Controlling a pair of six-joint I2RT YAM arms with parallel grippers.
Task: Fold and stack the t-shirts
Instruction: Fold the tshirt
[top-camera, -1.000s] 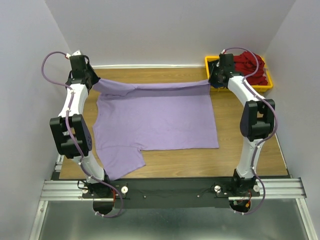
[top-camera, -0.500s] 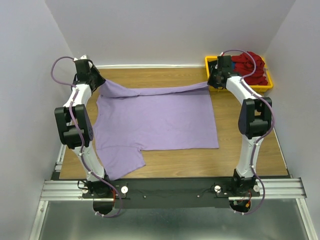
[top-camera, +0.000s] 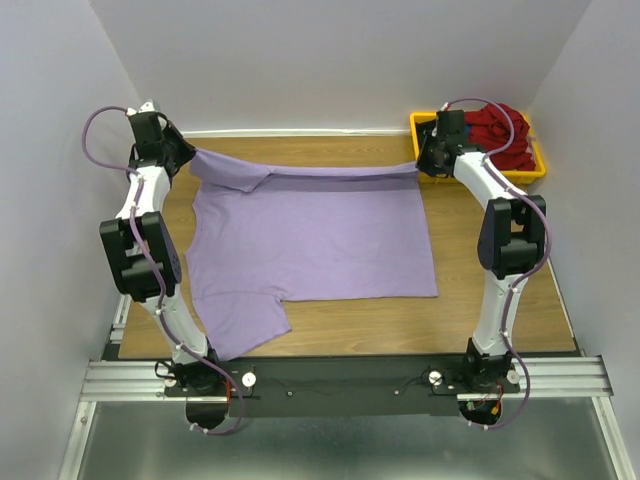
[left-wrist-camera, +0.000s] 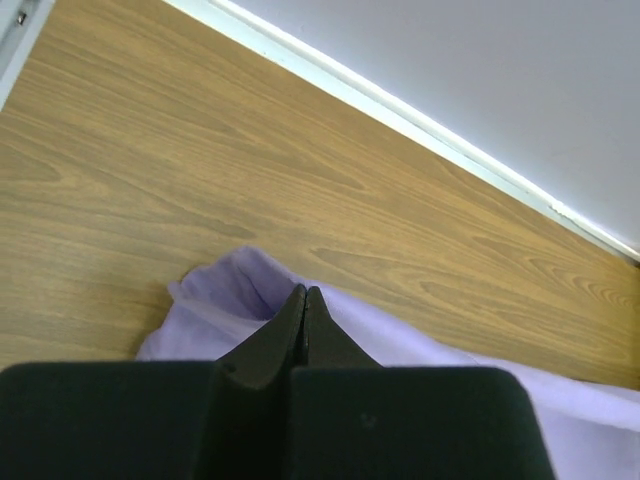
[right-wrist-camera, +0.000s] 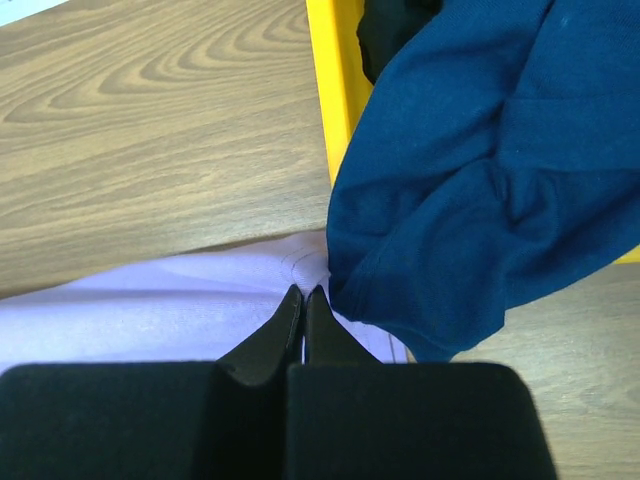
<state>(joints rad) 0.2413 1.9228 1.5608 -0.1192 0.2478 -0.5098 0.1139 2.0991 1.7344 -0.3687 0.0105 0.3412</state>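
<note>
- The left fingers (left-wrist-camera: 299, 306) are pressed together on one far corner of the lavender t-shirt (top-camera: 310, 240), well to the left of the yellow bin (top-camera: 417, 124) and near the same back edge of the bench (top-camera: 400, 325).
- The right fingers (right-wrist-camera: 296, 302) are pinched shut on the other far corner, just beside the bin's near left corner.
- The shirt's far edge is held raised and stretched in a line leftward from the bin.
- The rest of the shirt is spread flat on the bench, left of the bin and nearer to the arm bases, with one sleeve reaching the bench's front edge.
- A blue t-shirt (right-wrist-camera: 470, 180) is draped over the bin's wall and hangs down just beside the right fingers.
- Dark red t-shirts (top-camera: 497, 124) are heaped inside the bin.
- A bit of black cloth (right-wrist-camera: 395, 30) is seen inside the bin, behind the blue one.
</note>
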